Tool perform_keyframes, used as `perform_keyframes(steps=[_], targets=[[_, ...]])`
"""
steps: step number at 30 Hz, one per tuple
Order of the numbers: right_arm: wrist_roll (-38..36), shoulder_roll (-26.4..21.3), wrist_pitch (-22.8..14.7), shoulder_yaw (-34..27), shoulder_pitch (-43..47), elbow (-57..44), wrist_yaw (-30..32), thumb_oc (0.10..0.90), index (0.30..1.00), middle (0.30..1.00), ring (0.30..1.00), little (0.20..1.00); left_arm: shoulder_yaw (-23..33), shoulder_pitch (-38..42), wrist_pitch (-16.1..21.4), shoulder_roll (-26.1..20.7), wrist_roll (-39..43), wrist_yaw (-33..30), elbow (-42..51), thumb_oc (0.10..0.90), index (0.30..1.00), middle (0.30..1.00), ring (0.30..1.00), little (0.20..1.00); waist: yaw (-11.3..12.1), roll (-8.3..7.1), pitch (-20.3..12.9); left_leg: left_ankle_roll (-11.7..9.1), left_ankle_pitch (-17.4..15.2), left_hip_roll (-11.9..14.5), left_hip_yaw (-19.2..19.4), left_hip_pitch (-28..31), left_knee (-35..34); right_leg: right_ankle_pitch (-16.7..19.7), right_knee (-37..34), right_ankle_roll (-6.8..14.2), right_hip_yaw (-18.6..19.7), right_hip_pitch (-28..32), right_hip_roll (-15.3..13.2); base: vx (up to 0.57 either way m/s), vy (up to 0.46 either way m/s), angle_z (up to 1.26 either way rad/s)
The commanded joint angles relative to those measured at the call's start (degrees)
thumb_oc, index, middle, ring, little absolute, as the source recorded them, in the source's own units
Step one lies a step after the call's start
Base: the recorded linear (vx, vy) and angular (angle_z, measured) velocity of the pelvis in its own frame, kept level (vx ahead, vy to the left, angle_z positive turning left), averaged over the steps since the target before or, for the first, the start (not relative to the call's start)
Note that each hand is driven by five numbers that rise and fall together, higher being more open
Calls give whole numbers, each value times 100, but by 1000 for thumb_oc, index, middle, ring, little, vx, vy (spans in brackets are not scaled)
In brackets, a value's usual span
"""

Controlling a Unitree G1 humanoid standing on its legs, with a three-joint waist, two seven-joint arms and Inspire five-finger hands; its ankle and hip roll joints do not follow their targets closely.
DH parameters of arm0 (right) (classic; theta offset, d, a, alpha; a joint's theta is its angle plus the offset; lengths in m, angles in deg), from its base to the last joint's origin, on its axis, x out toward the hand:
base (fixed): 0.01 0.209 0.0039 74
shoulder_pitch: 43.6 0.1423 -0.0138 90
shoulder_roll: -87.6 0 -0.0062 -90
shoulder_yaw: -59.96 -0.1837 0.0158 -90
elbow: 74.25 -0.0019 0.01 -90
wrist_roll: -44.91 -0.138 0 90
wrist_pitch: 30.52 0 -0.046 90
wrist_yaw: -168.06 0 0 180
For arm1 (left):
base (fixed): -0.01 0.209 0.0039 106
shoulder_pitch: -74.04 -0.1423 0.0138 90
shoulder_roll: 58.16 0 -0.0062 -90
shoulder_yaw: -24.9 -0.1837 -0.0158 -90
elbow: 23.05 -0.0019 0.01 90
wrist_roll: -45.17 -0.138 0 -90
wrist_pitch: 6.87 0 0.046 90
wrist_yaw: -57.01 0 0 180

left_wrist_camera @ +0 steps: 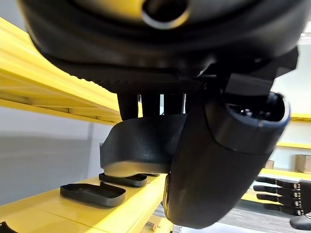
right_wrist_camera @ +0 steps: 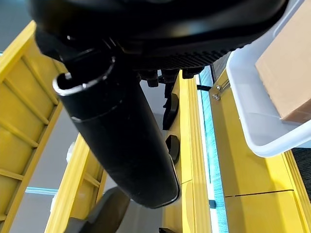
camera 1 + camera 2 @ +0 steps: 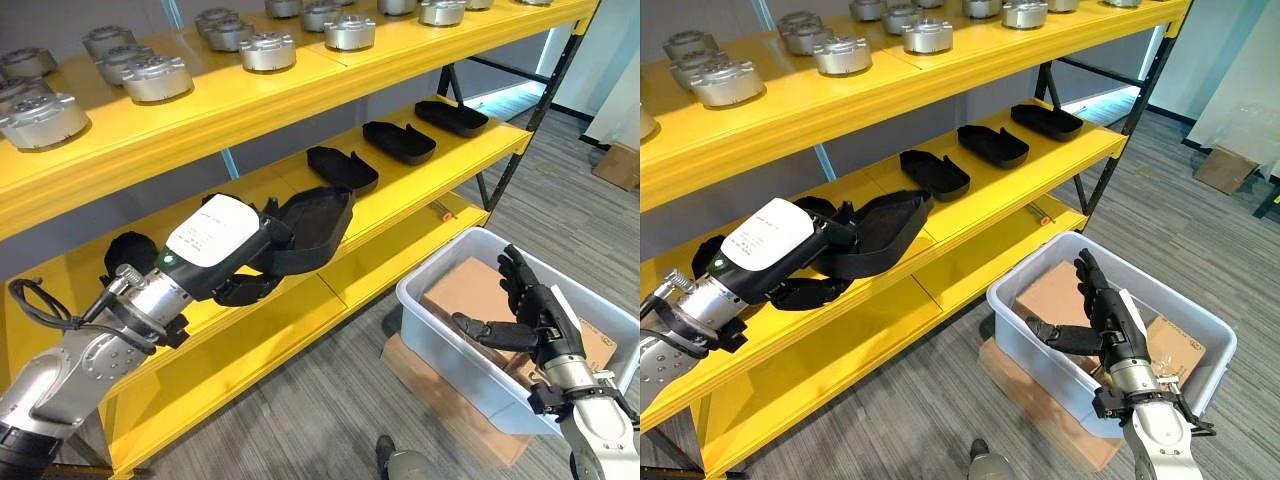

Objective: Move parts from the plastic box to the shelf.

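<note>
We take the middle shelf (image 3: 420,185) as landmark. Left hand (image 3: 250,250) sits over its front part, fingers curled round a black tray-shaped part (image 3: 310,225), thumb under, fingers across the top in the left wrist view. The part hangs tilted just above the shelf surface, not yet resting as far as we can judge.

Three more black parts (image 3: 400,142) lie in a row further along the shelf toward the robot's right; another dark one (image 3: 130,250) lies beyond the wrist, on the left.

Plastic box (image 3: 440,310) stands on the floor below the shelf's right end, cardboard (image 3: 470,290) inside. Right hand (image 3: 530,315) hovers over the box, fingers spread and straight, holding nothing.

Risks, as we judge them:
- Release while tilted: the part could tip or slide toward the shelf's front lip and drop.
- Placing too far right: it may knock the nearest laid part (image 3: 342,168).
- Withdrawing fingers could drag the part out.
</note>
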Motion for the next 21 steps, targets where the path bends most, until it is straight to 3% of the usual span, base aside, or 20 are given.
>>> perform_keyframes(steps=[1, 12, 16, 19, 21], targets=[[-108, -206, -604, -391, 542, -471, 12, 900, 1000, 1000, 1000, 1000, 878, 670, 51, -109, 261, -455, 371, 400, 300, 300, 300, 300, 22, -164, -414, 77, -442, -170, 327, 128, 154, 197, -316, 535, 176, -11, -398, 38, -84, 10], [-96, -243, -585, -384, 512, -449, 16, 900, 1000, 1000, 1000, 1000, 1347, 133, -10, -104, 222, -479, 469, 400, 300, 300, 300, 300, 198, -63, -431, -57, -353, -10, 200, 229, 8, -16, -319, 418, -56, 230, -348, 15, -82, 9], [-143, -310, -572, -362, 613, -407, 15, 900, 1000, 1000, 1000, 1000, 1443, 16, -53, 10, 242, -426, 514, 400, 300, 300, 300, 300, 271, -24, -417, -190, -345, 202, 91, 170, 161, -225, -285, 268, -130, 348, -197, 7, -168, 27], [-220, -379, -590, -389, 687, -397, 31, 900, 1000, 1000, 1000, 1000, 1434, -3, -80, 123, 273, -404, 476, 400, 300, 300, 300, 300, 304, -20, -338, -299, -395, 305, 7, -62, 627, -300, -319, 156, -166, 419, -118, -27, -155, 16], [-307, -435, -612, -409, 736, -408, 41, 900, 1000, 1000, 1000, 1000, 1430, -13, -90, 197, 316, -375, 464, 400, 300, 300, 300, 300, 352, -32, -184, -440, -200, 349, -83, -547, 1550, -346, -399, 20, -205, 526, -83, -74, -156, 19]])
